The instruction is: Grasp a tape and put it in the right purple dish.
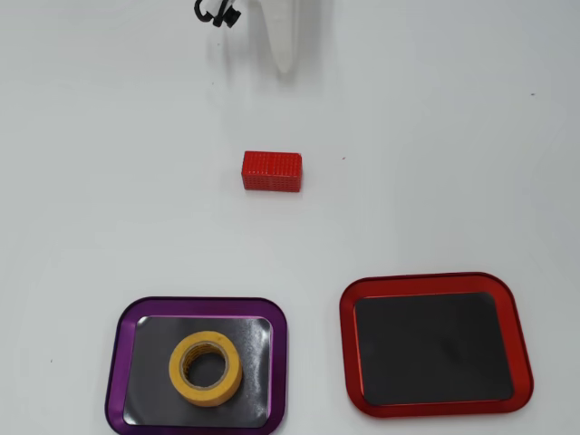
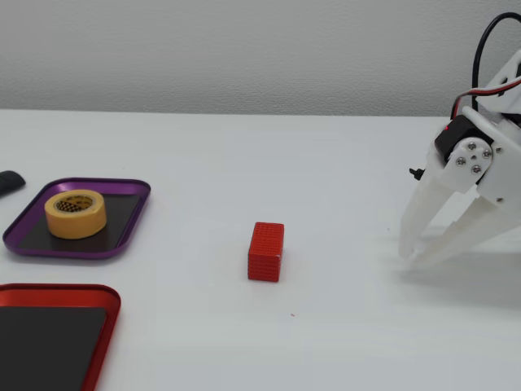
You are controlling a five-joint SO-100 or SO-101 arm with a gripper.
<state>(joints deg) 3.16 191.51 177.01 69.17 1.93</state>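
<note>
The tape (image 1: 206, 368) already lies flat inside the purple dish (image 1: 119, 362) at seven o'clock in the overhead view, so the placing looks done; the gripper (image 2: 409, 255), fingers slightly apart and empty, need only retire.

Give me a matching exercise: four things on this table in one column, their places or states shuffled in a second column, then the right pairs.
Things:
1. tape
2. red block
3. red dish
4. gripper

States:
A. empty
B. lying in the purple dish
C. alone on the bare table, mid-table
D. holding nothing, away from both dishes

Pairs: 1-B, 2-C, 3-A, 4-D
</note>
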